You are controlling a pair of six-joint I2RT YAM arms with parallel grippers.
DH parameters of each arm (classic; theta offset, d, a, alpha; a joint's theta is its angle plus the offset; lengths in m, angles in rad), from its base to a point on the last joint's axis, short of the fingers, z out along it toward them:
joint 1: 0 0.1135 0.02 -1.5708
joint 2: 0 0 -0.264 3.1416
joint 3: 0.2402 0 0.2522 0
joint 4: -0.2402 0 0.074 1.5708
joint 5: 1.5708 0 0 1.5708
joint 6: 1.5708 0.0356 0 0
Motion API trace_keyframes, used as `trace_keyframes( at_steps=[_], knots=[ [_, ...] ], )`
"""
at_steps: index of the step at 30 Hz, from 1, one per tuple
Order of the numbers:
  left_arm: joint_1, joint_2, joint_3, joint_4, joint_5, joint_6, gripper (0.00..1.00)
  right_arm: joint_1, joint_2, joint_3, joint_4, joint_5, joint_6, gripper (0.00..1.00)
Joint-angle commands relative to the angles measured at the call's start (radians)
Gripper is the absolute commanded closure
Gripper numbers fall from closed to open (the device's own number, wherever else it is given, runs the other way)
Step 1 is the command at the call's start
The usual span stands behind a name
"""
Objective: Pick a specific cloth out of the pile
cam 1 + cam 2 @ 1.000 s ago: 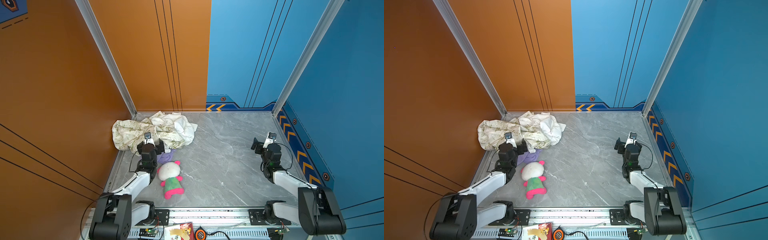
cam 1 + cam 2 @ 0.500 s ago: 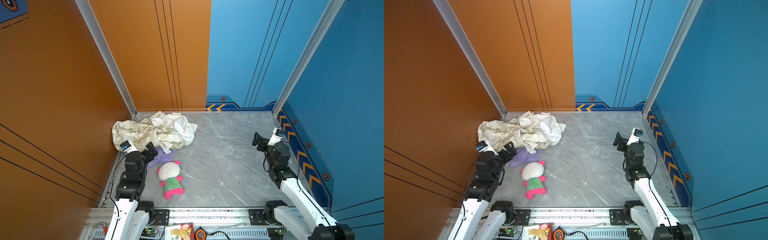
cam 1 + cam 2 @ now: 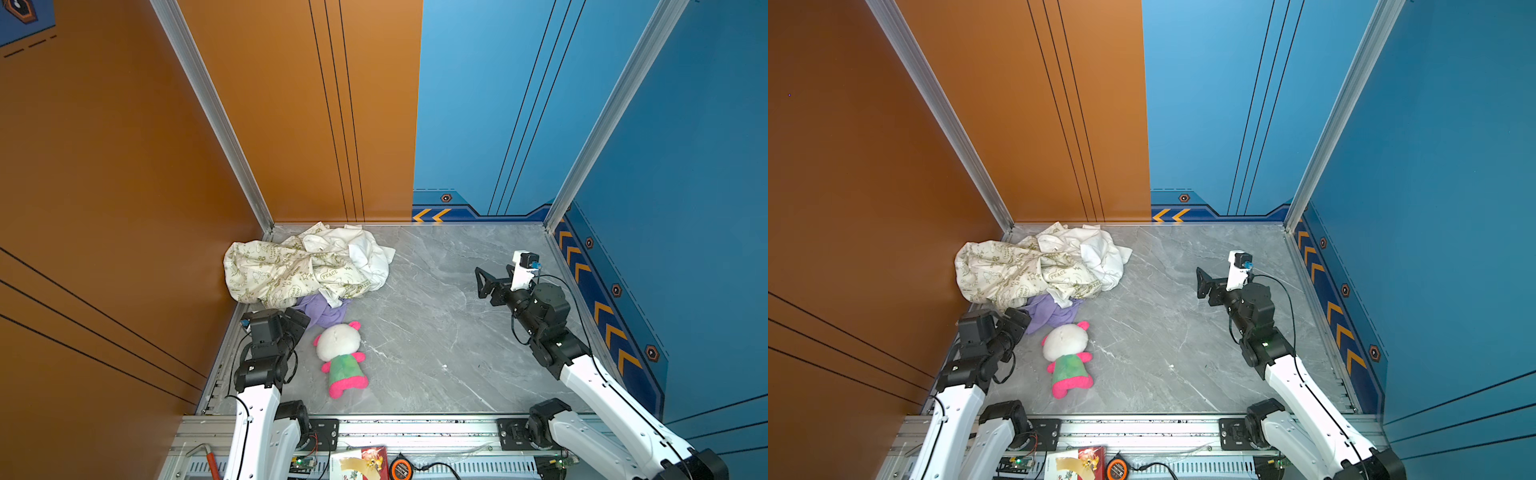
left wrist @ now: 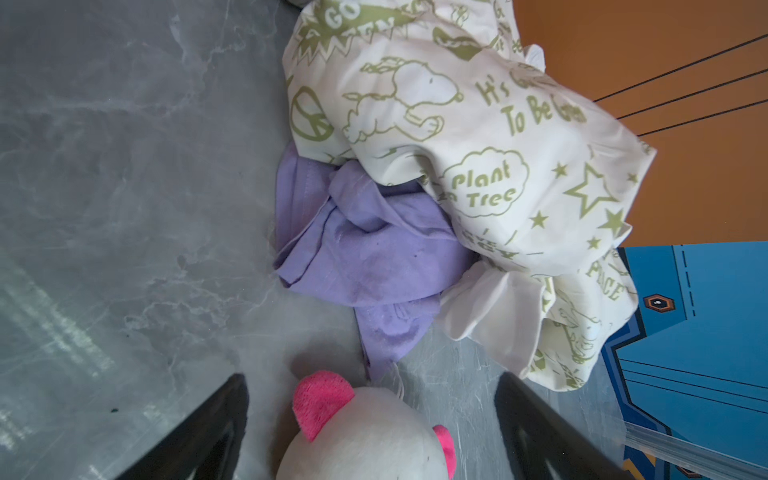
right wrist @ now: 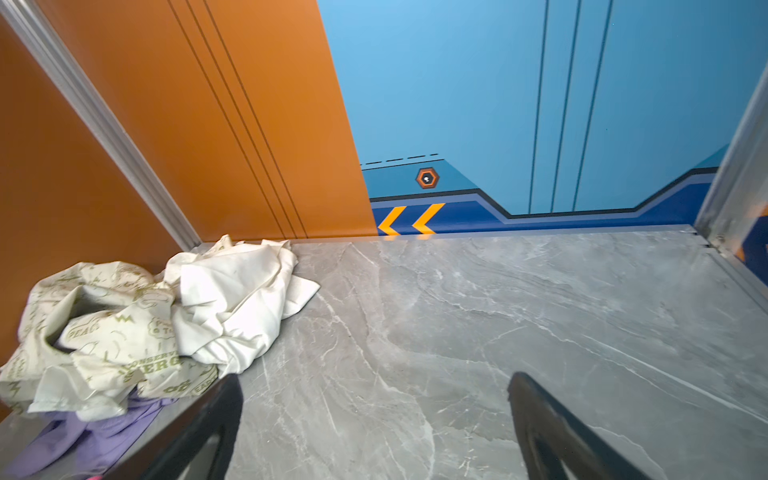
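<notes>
Broadly, the grey marble counter (image 3: 436, 332) carries everything, and both arms reach over it from its near edge. The pile (image 3: 299, 266) is the biggest thing on it: a rumpled heap of cream fabric printed with olive-green doodles and words, "PEACE" among them, with plain white cloth (image 3: 357, 249) bunched on the side facing the right gripper. It lies just ahead of the left gripper (image 3: 297, 320), past its fingertips and not touching them, and it is pressed into the corner where the orange walls meet. In both top views it is well apart from the right gripper (image 3: 480, 283), off to that gripper's left and a little ahead.

A purple cloth (image 3: 324, 311) sticks out from under the pile's near edge. In the left wrist view this purple cloth (image 4: 374, 257) sits directly ahead of the left gripper (image 4: 372, 377), between it and the printed fabric (image 4: 478, 124). In a top view it appears almost to meet the fingertips; contact cannot be told.

A plush toy (image 3: 338, 353) with a white head, pink ears and a green body lies flat just beside the left gripper, on the side toward the right gripper. Its head shows between the two black fingers (image 4: 208, 428) in the wrist view.

Both grippers are released. The left gripper's jaws stand wide and grasp nothing. The right gripper (image 5: 376, 378) is spread wide over bare counter, also empty.
</notes>
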Motion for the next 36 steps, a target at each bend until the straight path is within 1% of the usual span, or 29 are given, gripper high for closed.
trace_keyframes(
  at_steps=[1, 5, 6, 7, 14, 21, 27, 33, 35, 36],
  knots=[
    [0.018, 0.001, -0.027, -0.019, -0.019, -0.056, 0.10, 0.056, 0.032, 0.040, 0.001, 0.001, -0.041, 0.00],
    [0.026, 0.077, -0.037, -0.018, -0.038, -0.089, 0.12, 0.117, 0.076, 0.070, 0.007, 0.025, -0.057, 0.00],
    [0.028, 0.103, -0.034, -0.019, -0.039, -0.089, 0.17, 0.130, 0.084, 0.074, 0.012, 0.025, -0.063, 0.00],
    [0.029, 0.132, -0.028, -0.018, -0.039, -0.088, 0.19, 0.147, 0.092, 0.076, 0.017, 0.025, -0.072, 0.00],
    [0.033, 0.337, 0.037, -0.010, -0.047, -0.069, 0.24, 0.230, 0.140, 0.092, 0.019, 0.020, -0.135, 0.00],
    [0.046, 0.491, 0.065, 0.084, -0.019, -0.062, 0.28, 0.254, 0.164, 0.096, 0.024, 0.024, -0.158, 0.00],
    [0.049, 0.574, 0.055, 0.196, 0.007, -0.085, 0.32, 0.255, 0.161, 0.094, 0.025, 0.023, -0.165, 0.00],
    [0.056, 0.648, 0.076, 0.268, 0.018, -0.073, 0.37, 0.257, 0.159, 0.091, 0.025, 0.022, -0.169, 0.00],
    [0.057, 0.670, 0.076, 0.291, 0.033, -0.071, 0.42, 0.258, 0.159, 0.089, 0.026, 0.024, -0.169, 0.00],
    [0.056, 0.682, 0.076, 0.318, 0.041, -0.071, 0.47, 0.257, 0.158, 0.088, 0.025, 0.024, -0.169, 0.00]
  ],
)
